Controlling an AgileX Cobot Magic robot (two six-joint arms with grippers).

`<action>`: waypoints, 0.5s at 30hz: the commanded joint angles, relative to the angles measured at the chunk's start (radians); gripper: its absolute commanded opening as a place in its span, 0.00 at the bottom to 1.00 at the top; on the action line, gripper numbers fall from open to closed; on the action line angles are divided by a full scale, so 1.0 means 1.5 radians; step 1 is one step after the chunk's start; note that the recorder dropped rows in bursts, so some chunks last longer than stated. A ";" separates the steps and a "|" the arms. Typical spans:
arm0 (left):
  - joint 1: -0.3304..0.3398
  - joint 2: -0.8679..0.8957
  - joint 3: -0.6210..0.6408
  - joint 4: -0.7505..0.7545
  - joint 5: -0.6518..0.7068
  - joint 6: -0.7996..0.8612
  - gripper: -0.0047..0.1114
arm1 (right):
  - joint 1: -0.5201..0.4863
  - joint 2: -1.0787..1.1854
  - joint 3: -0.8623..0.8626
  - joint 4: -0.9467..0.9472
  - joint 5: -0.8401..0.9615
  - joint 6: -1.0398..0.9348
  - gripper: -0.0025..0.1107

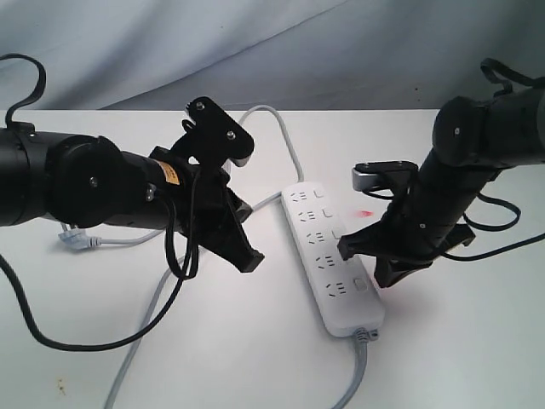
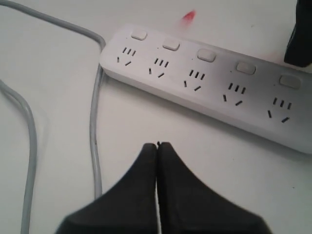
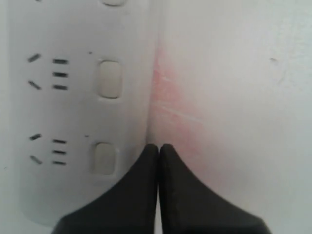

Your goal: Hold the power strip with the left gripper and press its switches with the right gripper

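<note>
We see left claw (image 2: 157, 145) fingers together, empty, over counter (image 1: 255, 349) just beside power strip (image 1: 319, 256) | strip flat mid-counter, unheld | right claw (image 3: 158, 146) likewise together, tips at strip's edge next to the switches (image 3: 108, 79).

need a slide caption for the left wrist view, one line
Shut left claw stops short of the white power strip, its five switches in a row, grey cord trailing past.

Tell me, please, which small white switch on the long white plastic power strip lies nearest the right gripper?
The last small white switch, at the power strip's grey cord end; the right gripper is beside it.
</note>
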 commanded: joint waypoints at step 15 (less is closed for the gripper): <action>0.001 -0.006 0.003 -0.005 0.010 -0.009 0.04 | 0.093 -0.002 0.005 0.058 0.013 -0.028 0.02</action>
